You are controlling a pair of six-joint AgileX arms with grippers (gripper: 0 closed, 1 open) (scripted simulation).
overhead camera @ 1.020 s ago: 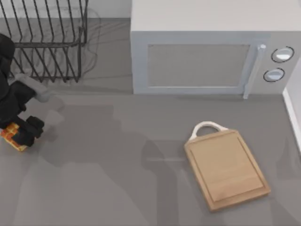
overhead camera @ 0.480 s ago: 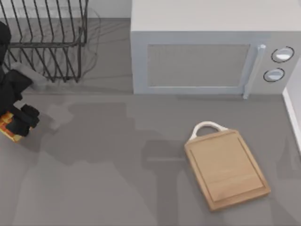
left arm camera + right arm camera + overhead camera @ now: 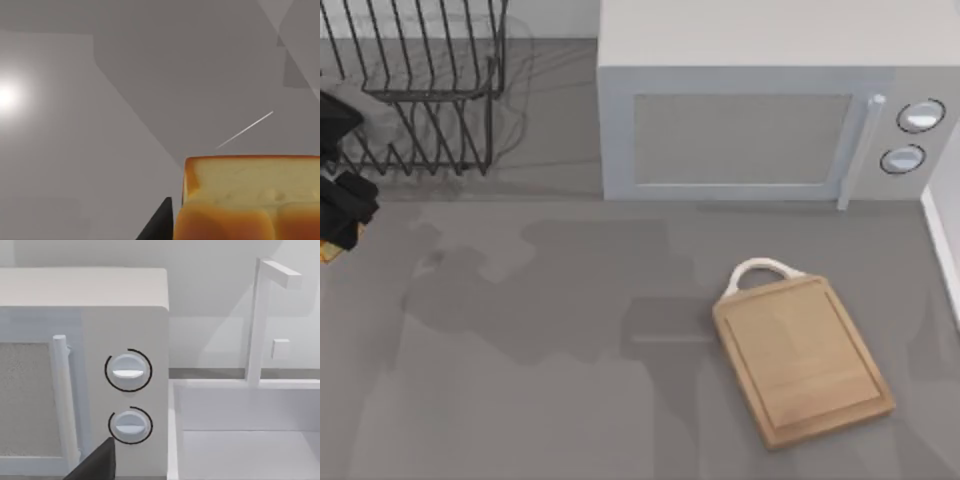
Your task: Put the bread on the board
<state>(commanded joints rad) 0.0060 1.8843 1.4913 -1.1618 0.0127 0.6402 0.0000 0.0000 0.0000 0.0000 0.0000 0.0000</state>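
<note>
- Top view: left gripper (image 3: 342, 215) at the table's far left edge, just below the wire dish rack (image 3: 420, 85). A sliver of the bread (image 3: 334, 248) pokes out under it, orange, touching the black fingers. Whether the fingers clamp it can't be told from here.
- Top view: grey table (image 3: 540, 400), flat and matte, with soft arm shadows spread across the middle.
- Top view: white microwave (image 3: 760, 110) at the back, door shut, two dials on its right side. The board (image 3: 802, 358) lies well to the right of the left gripper, nearer the front, angled, its white loop handle (image 3: 757, 270) toward the microwave. Nothing lies on the board.
- Left wrist view: bread (image 3: 250, 197) close up, pale yellow side and glossy orange-brown top, one dark fingertip (image 3: 159, 222) just beside its edge. Grey table beyond, with a bright light spot and a diagonal shadow.
- Left gripper: holding the bread, fingers pressed against it.
- Right wrist view: faces the microwave dials (image 3: 128, 371) and a white sink (image 3: 240, 430) with a white faucet (image 3: 262, 315) beside it, white wall behind. One dark fingertip (image 3: 97, 464) of the right gripper shows; open or closed can't be told.
</note>
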